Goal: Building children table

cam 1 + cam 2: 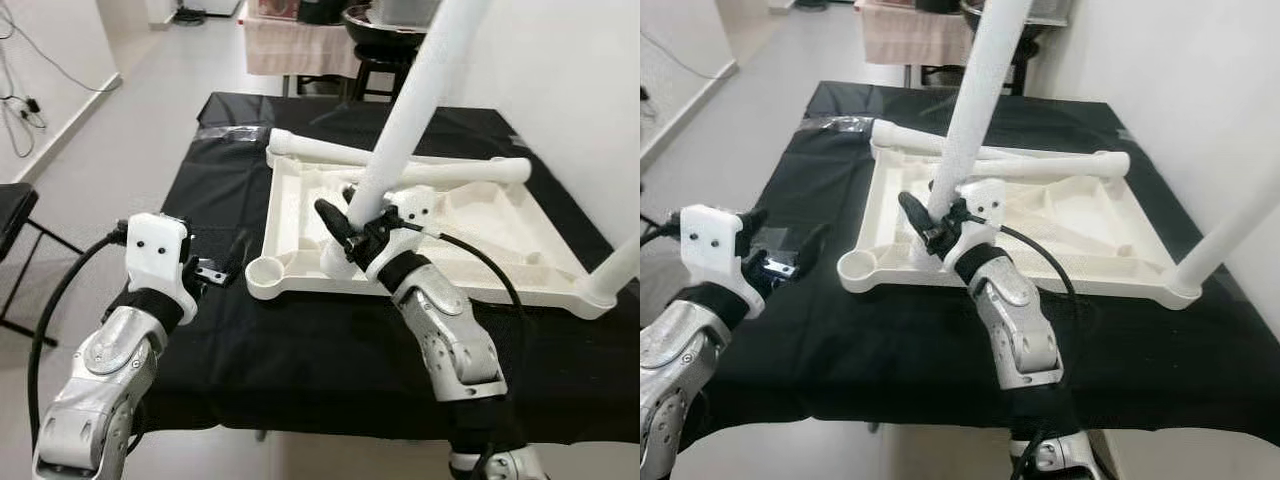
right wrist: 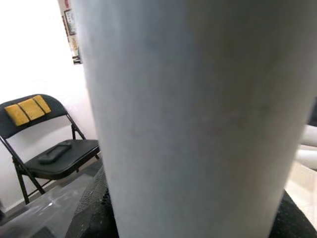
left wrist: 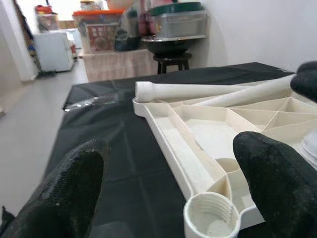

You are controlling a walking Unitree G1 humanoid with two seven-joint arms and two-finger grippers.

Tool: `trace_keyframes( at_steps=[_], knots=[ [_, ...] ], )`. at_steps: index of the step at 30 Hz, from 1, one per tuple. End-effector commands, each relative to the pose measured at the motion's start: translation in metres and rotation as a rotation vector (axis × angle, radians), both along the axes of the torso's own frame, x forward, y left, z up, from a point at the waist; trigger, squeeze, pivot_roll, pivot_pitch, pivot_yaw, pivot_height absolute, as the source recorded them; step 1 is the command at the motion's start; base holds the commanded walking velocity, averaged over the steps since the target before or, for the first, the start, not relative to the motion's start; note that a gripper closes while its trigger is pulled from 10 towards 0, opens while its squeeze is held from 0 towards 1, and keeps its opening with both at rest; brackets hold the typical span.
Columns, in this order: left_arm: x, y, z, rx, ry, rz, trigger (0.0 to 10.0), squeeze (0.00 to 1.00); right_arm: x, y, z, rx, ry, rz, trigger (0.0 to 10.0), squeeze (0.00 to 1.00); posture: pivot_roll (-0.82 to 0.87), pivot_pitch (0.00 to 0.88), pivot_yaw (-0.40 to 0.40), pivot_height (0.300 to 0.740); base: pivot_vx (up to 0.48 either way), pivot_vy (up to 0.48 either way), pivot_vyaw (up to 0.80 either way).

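Observation:
A white plastic tabletop (image 1: 480, 225) lies upside down on the black-covered table (image 1: 330, 340). My right gripper (image 1: 345, 225) is shut on a white table leg (image 1: 420, 100), which tilts up and away from the tabletop's near-left part; that leg (image 2: 198, 119) looms close in the right wrist view. My left gripper (image 1: 225, 265) hangs open just left of the empty threaded corner socket (image 3: 210, 215), nothing between its fingers (image 3: 64, 193). Another leg (image 1: 400, 165) lies across the tabletop's far side. A third leg (image 1: 615, 270) stands up from the near-right corner.
A black folding chair (image 1: 15, 215) stands left of the table. Beyond the far edge are a stool (image 1: 380, 40) and a cluttered side table. A white wall runs along the right. Bare black cloth lies in front of the tabletop.

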State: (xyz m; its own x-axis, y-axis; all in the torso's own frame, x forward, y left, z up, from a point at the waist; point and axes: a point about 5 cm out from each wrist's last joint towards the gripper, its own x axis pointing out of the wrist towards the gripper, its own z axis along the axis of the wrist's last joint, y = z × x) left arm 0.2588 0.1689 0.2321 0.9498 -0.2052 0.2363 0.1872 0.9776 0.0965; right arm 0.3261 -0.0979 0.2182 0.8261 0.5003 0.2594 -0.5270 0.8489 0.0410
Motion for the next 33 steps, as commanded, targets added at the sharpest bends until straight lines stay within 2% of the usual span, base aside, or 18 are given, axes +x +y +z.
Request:
trace_keyframes(
  at_steps=[1,5,8,9,10,11,12,13,15,16,17,19,22,24,26,27,29,33],
  knots=[
    [-0.003,0.002,0.007,0.024,-0.023,0.019,10.0,0.0,-0.003,-0.001,0.003,0.005,-0.01,-0.008,10.0,0.0,0.08,0.068,-0.052,0.74,0.0,0.0,0.0],
    [-0.011,0.006,0.002,0.017,-0.025,0.061,10.0,0.0,-0.013,-0.003,-0.003,0.022,-0.005,-0.005,10.0,0.0,0.08,0.072,-0.049,0.74,0.0,0.0,0.0],
    [-0.029,0.015,-0.009,0.033,-0.04,0.17,10.0,0.0,-0.041,-0.012,-0.024,0.004,0.014,-0.005,10.0,0.0,0.07,0.06,-0.045,0.74,0.0,0.0,0.0],
    [-0.029,0.015,-0.009,0.033,-0.04,0.17,10.0,0.0,-0.041,-0.012,-0.024,0.004,0.014,-0.005,10.0,0.0,0.07,0.06,-0.045,0.74,0.0,0.0,0.0],
    [-0.033,0.024,-0.006,0.049,-0.058,0.227,10.0,0.0,-0.043,-0.021,-0.027,-0.025,0.023,-0.048,10.0,0.0,0.06,0.077,-0.052,0.74,0.0,0.0,0.0],
    [-0.036,0.035,-0.003,0.059,-0.076,0.277,10.0,0.0,-0.041,-0.034,-0.028,-0.033,0.027,-0.098,10.0,0.0,0.08,0.082,-0.068,0.74,0.0,0.0,0.0],
    [-0.036,0.035,-0.003,0.059,-0.076,0.277,10.0,0.0,-0.041,-0.034,-0.028,-0.033,0.027,-0.098,10.0,0.0,0.08,0.082,-0.068,0.74,0.0,0.0,0.0],
    [-0.037,0.044,0.001,0.086,-0.094,0.309,10.0,0.0,-0.036,-0.048,-0.027,-0.03,0.03,-0.137,10.0,0.0,0.08,0.073,-0.07,0.74,0.0,0.0,0.0],
    [-0.037,0.044,0.001,0.086,-0.094,0.309,10.0,0.0,-0.036,-0.048,-0.027,-0.03,0.03,-0.137,10.0,0.0,0.08,0.073,-0.07,0.74,0.0,0.0,0.0],
    [-0.037,0.055,0.002,0.117,-0.099,0.341,10.0,0.0,-0.03,-0.061,-0.027,-0.027,0.032,-0.164,10.0,0.0,0.09,0.081,-0.068,0.74,0.0,0.0,0.0],
    [-0.037,0.055,0.002,0.117,-0.099,0.341,10.0,0.0,-0.03,-0.061,-0.027,-0.027,0.032,-0.164,10.0,0.0,0.09,0.081,-0.068,0.74,0.0,0.0,0.0],
    [-0.039,0.08,-0.012,0.157,-0.053,0.424,10.0,0.0,-0.017,-0.09,-0.037,-0.072,0.051,-0.248,10.0,0.0,0.08,0.115,-0.044,0.74,0.0,0.0,0.0],
    [-0.048,0.098,-0.037,0.188,0.029,0.504,10.0,0.0,-0.017,-0.109,-0.054,-0.101,0.099,-0.337,10.0,0.0,0.08,0.126,-0.023,0.74,0.0,0.0,0.0],
    [-0.053,0.102,-0.048,0.185,0.061,0.527,10.0,0.0,-0.02,-0.112,-0.061,-0.128,0.11,-0.37,10.0,0.0,0.08,0.127,-0.019,0.74,0.0,0.0,0.0],
    [-0.055,0.102,-0.05,0.187,0.063,0.53,10.0,0.0,-0.021,-0.112,-0.062,-0.137,0.111,-0.376,10.0,0.0,0.08,0.127,-0.019,0.74,0.0,0.0,0.0],
    [-0.058,0.101,-0.056,0.169,0.08,0.542,10.0,0.0,-0.029,-0.112,-0.065,-0.124,0.125,-0.387,10.0,0.0,0.07,0.164,-0.012,0.74,0.0,0.0,0.0],
    [-0.062,0.097,-0.062,0.138,0.084,0.579,10.0,0.0,-0.044,-0.106,-0.07,-0.098,0.15,-0.384,10.0,0.0,0.07,0.18,-0.014,0.74,0.0,0.0,0.0],
    [-0.062,0.099,-0.063,0.115,0.063,0.613,10.0,0.0,-0.052,-0.1,-0.076,-0.06,0.163,-0.353,10.0,0.0,0.07,0.192,-0.018,0.74,0.0,0.0,0.0]
  ],
)
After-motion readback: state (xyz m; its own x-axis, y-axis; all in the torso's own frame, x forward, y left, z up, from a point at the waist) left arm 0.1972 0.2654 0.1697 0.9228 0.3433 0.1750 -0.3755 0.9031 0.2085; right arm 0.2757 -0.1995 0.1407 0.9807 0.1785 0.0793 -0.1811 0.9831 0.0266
